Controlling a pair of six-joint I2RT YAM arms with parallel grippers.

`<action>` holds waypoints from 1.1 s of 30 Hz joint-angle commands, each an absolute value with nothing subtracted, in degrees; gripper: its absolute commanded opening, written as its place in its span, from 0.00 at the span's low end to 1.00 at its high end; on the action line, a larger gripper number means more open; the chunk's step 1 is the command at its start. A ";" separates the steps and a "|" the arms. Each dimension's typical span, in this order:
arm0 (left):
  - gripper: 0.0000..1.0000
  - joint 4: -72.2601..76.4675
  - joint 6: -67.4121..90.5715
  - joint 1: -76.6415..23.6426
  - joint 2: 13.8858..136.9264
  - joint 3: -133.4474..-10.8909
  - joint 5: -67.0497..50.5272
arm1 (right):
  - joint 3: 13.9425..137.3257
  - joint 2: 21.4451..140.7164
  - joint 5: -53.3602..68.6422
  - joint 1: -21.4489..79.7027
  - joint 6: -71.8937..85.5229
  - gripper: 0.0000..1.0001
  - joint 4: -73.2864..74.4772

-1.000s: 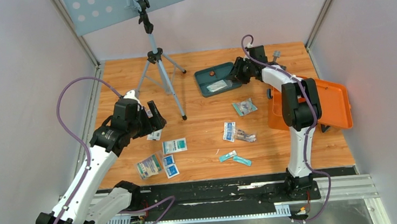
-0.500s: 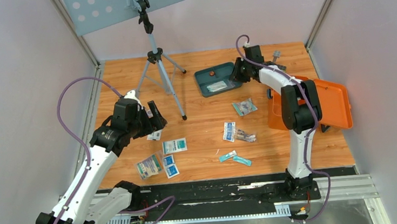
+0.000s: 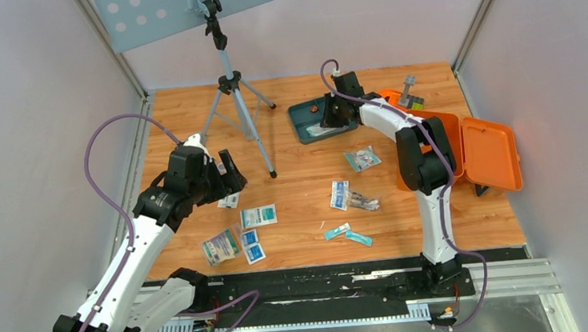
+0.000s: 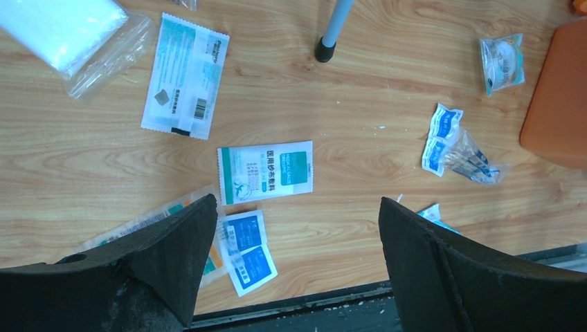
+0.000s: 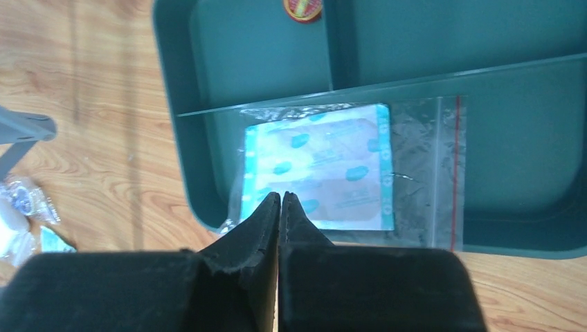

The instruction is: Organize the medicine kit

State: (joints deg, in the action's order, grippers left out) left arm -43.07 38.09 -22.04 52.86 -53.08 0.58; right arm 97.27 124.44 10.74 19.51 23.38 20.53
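1. Table (image 3: 300, 181): wood top with loose packets scattered between the two arms. Judged stage: early, since most of the supplies lie outside any container.
2. Medicine kit (image 3: 490, 153): orange, lying open at the right side of the table with its lid swung out toward the wall. The right arm crosses over it and hides part of the inside. Anything carried to it has to clear its raised near wall.
3. Tray (image 5: 173, 83): dark teal and divided, at the far side of the table just left of the kit. The dividers are low, so a flat item can snag on them if it is dragged.
4. Right gripper (image 5: 280, 197): poised over the tray's near compartment, jaws pressed together, tips at the near edge of the bag. Cannot tell whether any film is caught between them.
5. Bag (image 5: 332, 166): clear zip bag holding a blue-bordered sheet of plasters, lying flat in the tray. Step in hand, as judged: lifting it by the edge. To do it well, confirm the pinch before raising, lift straight up, and keep it clear of the divider. Thin film slips easily, so re-grip deeper if it sags free.
6. Left gripper (image 4: 296, 204): hovering over the near-left packets, jaws spread wide, holding nothing.
7. Packet (image 4: 266, 173): white and teal, flat on the wood below the left gripper. It lies apart from its neighbours, so it is a fair next pick.
8. Disc (image 5: 302, 7): small, red and round, in the tray's far compartment. Leave it undisturbed.
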 commanded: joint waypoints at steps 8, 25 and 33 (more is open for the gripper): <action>0.95 -44.72 35.76 -21.80 52.57 -56.17 3.64 | 102.31 131.72 8.56 18.91 22.85 0.02 23.30; 0.95 -43.76 36.66 -21.80 51.83 -54.58 2.53 | 92.89 127.24 14.94 20.29 23.18 0.00 24.44; 0.95 -43.62 36.93 -21.80 51.06 -54.09 2.45 | 85.14 122.11 16.56 23.54 22.21 0.00 24.46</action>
State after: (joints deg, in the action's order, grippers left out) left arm -45.10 36.95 -22.04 52.66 -54.15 2.37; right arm 88.92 124.18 14.63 21.19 23.42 20.16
